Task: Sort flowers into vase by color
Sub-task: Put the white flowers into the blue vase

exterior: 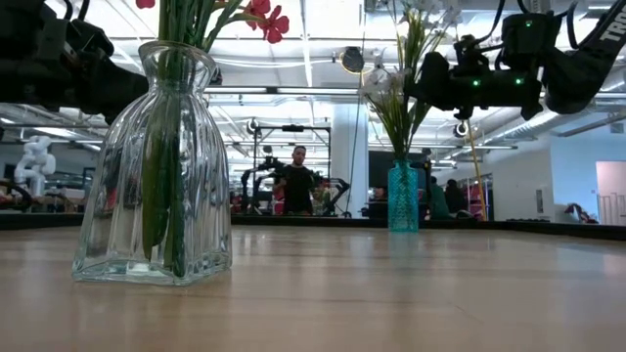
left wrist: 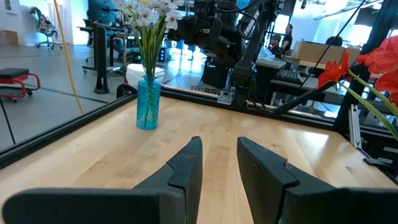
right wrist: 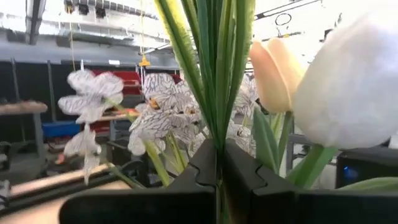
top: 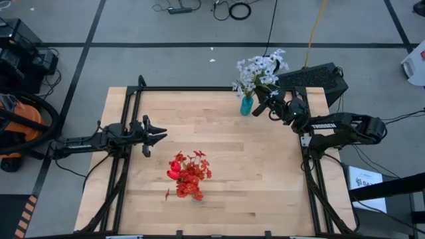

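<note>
Left hand (top: 161, 137) hovering above the left part of the pale wooden counter (top: 265, 179), two dark fingers (left wrist: 186, 171) spread halfway with a bare gap between, holding nothing, pointing toward the middle of the counter.

Right of it, near the counter's front centre, a clear ribbed glass vase (exterior: 155, 166) standing upright, filled with red blossom clusters on thin green stalks (top: 188, 175). In the low view, green stalks visible through the glass wall, red petals just at the top edge.

Farther right, at the far edge of the counter, a small turquoise glass vase (top: 246, 105) standing upright, carrying white flower sprays with green stalks (top: 260, 69). Well apart from the clear vase.

Right hand (top: 261, 106) just beside the turquoise vase, at its right side, raised above the counter at the height of the stalks. Fingers (right wrist: 244, 174) pressed together, pinching a bundle of green stalks (right wrist: 217, 68) between them. Close by the hand, a cream-white tulip bud (right wrist: 351, 81) and a pale peach bud (right wrist: 280, 71), with veined white petals (right wrist: 161, 118) behind.

Far behind the counter in the low view, a person in a dark shirt (exterior: 297, 182) standing in the room.
</note>
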Tool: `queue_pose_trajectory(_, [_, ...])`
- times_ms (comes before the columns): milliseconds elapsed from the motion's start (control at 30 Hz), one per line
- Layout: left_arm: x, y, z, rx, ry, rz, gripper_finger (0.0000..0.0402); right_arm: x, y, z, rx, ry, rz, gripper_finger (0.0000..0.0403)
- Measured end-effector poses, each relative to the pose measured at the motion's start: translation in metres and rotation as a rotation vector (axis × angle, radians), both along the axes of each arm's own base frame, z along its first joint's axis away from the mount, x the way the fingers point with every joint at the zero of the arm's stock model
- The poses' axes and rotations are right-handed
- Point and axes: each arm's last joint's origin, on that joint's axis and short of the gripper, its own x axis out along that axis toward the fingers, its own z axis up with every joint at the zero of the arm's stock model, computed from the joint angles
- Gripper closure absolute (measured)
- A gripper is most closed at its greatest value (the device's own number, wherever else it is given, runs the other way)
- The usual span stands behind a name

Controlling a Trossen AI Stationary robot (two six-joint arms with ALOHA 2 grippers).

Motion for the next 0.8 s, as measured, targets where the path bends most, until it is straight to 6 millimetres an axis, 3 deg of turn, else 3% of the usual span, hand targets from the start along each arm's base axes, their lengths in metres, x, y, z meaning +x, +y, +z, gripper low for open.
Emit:
queue_pose_trajectory(167, [0.000, 0.000, 0.000, 0.000, 0.000, 0.000, 0.0295, 0.001, -0.001, -0.003, -0.042, 0.084, -0.022, 0.0402])
queue_pose_trajectory(800, [0.000, 0.000, 0.000, 0.000, 0.000, 0.000, 0.0295, 0.003, -0.002, -0.032, 0.184, 0.270, -0.004, 0.0403])
